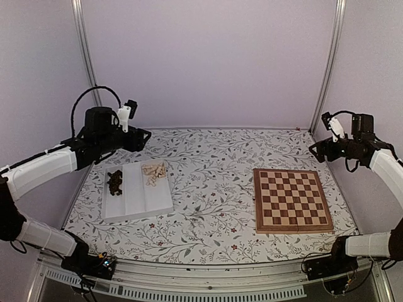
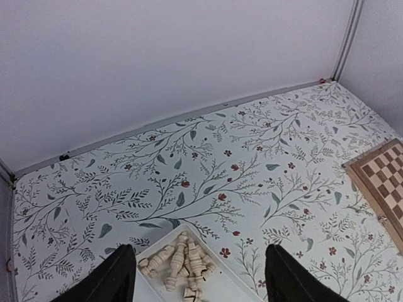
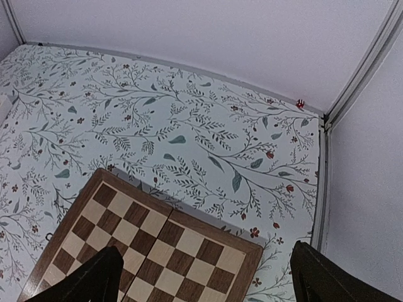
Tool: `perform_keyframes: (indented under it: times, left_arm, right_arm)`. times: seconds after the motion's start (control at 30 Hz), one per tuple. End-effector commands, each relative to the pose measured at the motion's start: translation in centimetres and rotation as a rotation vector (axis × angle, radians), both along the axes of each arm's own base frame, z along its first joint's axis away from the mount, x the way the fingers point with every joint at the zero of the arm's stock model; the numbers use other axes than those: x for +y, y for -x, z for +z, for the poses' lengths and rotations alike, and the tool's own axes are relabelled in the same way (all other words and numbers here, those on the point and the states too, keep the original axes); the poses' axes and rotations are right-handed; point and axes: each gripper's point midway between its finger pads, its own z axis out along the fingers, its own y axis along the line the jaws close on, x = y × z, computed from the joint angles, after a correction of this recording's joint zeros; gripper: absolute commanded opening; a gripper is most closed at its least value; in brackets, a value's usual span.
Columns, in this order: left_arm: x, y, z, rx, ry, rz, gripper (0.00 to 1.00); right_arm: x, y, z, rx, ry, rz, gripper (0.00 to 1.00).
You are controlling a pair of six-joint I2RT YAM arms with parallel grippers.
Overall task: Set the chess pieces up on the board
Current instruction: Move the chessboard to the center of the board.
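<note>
The top view takes in the whole flower-patterned worktop (image 1: 214, 163). The board (image 1: 293, 200) lies flat toward the right side. A white three-compartment tray (image 1: 135, 204) sits well apart from it on the left.

Only this view shows both sets of pieces. The dark pieces (image 1: 114, 182) are heaped in the tray's left compartment. The pale pieces (image 1: 154, 173) are piled at the far end of its right compartment.

The left gripper (image 1: 142, 138) hangs above the far end of the tray. The right gripper (image 1: 317, 151) hangs beyond the board's far right corner. From this height their jaws are hard to read.

The wrist views settle it. In the left wrist view two black fingers (image 2: 107, 280) stand wide apart at the bottom edge. The pale pieces lie jumbled on their sides in the tray corner below the gap, untouched. The dark heap is out of that frame, and only a corner of the board shows at the right edge.

In the right wrist view the fingers (image 3: 88, 280) are spread even wider above the board's far edge. That view shows the board's squares and brown rim up close.
</note>
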Motion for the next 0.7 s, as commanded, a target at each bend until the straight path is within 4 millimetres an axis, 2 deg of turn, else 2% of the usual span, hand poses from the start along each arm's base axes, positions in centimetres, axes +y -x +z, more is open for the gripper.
perform_keyframes:
  times: [0.0,0.2,0.33,0.47,0.67]
  left_arm:
    - [-4.5,1.1,-1.5,0.025,0.027,-0.198,0.71]
    - [-9.9,4.2,-3.2,0.060,0.051,-0.444,0.72]
    - [-12.7,6.4,-3.9,0.086,0.063,-0.577,0.77]
    - [-14.2,7.8,-4.1,0.100,0.074,-0.645,0.86]
    - [-15.0,8.7,-4.4,0.107,0.078,-0.687,0.88]
  right_arm:
    - [-0.4,4.2,-3.8,0.109,0.151,0.075,0.98]
    - [-1.7,11.3,-9.6,0.271,0.405,0.199,0.99]
    - [-2.3,15.5,-12.8,0.344,0.557,0.309,0.99]
    - [-3.3,17.9,-15.9,0.431,0.666,0.385,0.99]
    - [-4.2,19.8,-18.6,0.573,0.723,0.478,0.99]
